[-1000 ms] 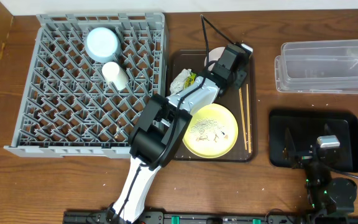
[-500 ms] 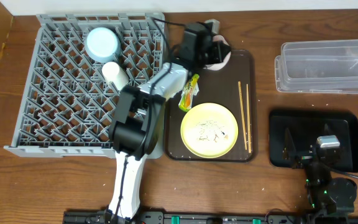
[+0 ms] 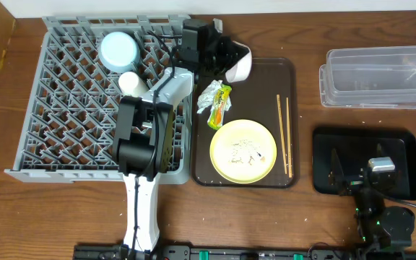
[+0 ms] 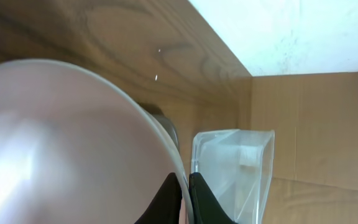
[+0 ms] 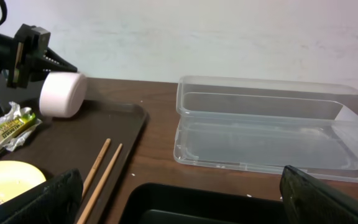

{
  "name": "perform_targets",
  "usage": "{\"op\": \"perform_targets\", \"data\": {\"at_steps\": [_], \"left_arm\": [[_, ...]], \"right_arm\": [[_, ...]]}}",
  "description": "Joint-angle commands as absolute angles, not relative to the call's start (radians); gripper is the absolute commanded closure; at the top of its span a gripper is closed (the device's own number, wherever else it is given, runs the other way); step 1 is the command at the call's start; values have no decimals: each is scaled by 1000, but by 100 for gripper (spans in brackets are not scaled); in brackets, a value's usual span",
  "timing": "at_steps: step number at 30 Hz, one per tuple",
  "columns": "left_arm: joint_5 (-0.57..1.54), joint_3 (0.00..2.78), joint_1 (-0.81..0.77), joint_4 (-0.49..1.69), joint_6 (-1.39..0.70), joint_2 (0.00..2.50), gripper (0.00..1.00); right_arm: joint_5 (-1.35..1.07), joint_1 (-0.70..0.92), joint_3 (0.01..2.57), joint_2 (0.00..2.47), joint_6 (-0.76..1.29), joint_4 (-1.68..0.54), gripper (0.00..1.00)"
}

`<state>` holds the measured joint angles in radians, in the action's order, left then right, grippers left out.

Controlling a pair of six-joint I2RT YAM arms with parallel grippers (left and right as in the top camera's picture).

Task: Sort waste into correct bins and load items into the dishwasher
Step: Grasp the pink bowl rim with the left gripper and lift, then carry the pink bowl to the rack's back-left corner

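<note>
Loading step, looks like: left fingers (image 4: 166, 196) clamped on white bowl (image 3: 240, 63) just right of dish rack (image 3: 71, 123). Next up: finding a free slot there. Right fingers (image 5: 30, 202) spread.

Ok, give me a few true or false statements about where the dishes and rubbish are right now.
1. The left gripper holds the white bowl. True.
2. The light blue bowl sits in the dish rack. True.
3. The chopsticks lie in the dish rack. False: they lie on the brown serving tray, beside the yellow plate.
4. The yellow plate is clean. False: whitish scraps lie on it.
5. The crumpled wrapper is in the clear tub. False: it lies on the brown serving tray.
</note>
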<state>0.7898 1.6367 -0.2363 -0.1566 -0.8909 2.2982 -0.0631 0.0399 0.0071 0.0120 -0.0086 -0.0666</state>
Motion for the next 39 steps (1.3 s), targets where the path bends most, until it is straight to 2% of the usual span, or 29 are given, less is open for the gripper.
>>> {"op": "perform_targets", "data": {"at_steps": [1, 5, 8, 11, 15, 18, 22, 31, 39], "left_arm": [[782, 1627, -239, -109, -904, 2317, 92], [860, 1627, -236, -178, -920, 2317, 92], [968, 1627, -224, -351, -1063, 2317, 93], [984, 1627, -196, -486, -1192, 2317, 93], [1019, 1627, -153, -556, -1262, 2317, 93], [1071, 1627, -116, -749, -1395, 2317, 93], [1090, 1627, -82, -886, -1532, 2316, 93], [1116, 1627, 30, -900, -1568, 2271, 93], [1176, 1627, 214, -883, -1608, 2162, 92]], "right_arm": [[-60, 50, 6, 8, -16, -70, 1], [-60, 50, 6, 8, -16, -70, 1], [-60, 50, 6, 7, -16, -70, 1], [-60, 50, 6, 7, -16, -70, 1], [-60, 50, 6, 7, -16, -70, 1], [-60, 50, 6, 8, -16, -70, 1], [-60, 50, 6, 8, -15, -70, 1], [-60, 50, 6, 8, -16, -70, 1], [-60, 50, 6, 8, -16, -70, 1]]}}
